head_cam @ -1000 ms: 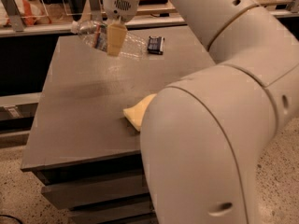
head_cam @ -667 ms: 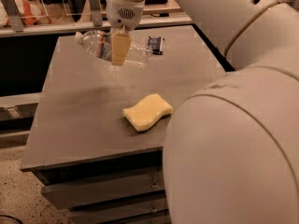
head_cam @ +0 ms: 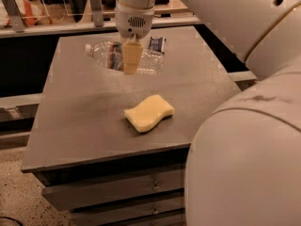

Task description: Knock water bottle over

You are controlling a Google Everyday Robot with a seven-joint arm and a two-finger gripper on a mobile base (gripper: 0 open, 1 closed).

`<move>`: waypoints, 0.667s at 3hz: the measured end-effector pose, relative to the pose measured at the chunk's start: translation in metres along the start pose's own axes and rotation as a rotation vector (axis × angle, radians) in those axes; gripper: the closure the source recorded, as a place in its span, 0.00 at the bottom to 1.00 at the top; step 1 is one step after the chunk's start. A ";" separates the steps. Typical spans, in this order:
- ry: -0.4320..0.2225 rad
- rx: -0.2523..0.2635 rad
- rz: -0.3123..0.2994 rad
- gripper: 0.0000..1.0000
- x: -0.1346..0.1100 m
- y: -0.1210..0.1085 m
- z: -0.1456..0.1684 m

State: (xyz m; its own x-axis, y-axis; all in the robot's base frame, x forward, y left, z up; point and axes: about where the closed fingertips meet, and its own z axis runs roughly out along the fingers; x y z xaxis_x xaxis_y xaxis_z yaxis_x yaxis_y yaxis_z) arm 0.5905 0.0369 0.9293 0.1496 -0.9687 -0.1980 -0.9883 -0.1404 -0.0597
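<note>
Since a second ago the small clear ribbed plastic water bottle (head_cam: pixel 107 55) has been carried to the right and nearer in the gripper, going from tilted to nearly level, and the big white arm (head_cam: pixel 244 164) has drawn away to the right, so that the sponge, before half covered, is now seen whole. The bottle is held sideways above the far part of the table, its white cap pointing to the left and its red, white and blue label band just left of the gripper. The gripper (head_cam: pixel 130 68) hangs straight down from the white round wrist, directly in front of the middle of the bottle; its two tan fingers are closed around the bottle, and they hold it by its middle. Just beyond the bottle, near the far edge, lies a small dark blue packet (head_cam: pixel 156 44). The pale yellow wavy sponge (head_cam: pixel 148 113) lies flat near the middle of the top, well apart from the bottle. The table (head_cam: pixel 75 121) has a plain grey matte top and grey drawers with small metal knobs under it. Behind it runs a long light ledge (head_cam: pixel 61 28) with clear plastic stands upon it. The floor (head_cam: pixel 19 192) at the lower left is speckled.
</note>
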 end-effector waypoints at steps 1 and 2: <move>0.050 0.024 -0.019 1.00 0.009 -0.005 -0.002; 0.092 0.052 -0.038 1.00 0.020 -0.006 0.004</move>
State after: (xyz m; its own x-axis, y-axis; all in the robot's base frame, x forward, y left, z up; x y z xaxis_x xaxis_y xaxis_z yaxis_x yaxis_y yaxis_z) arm 0.5990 0.0195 0.9217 0.1813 -0.9779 -0.1043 -0.9787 -0.1690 -0.1161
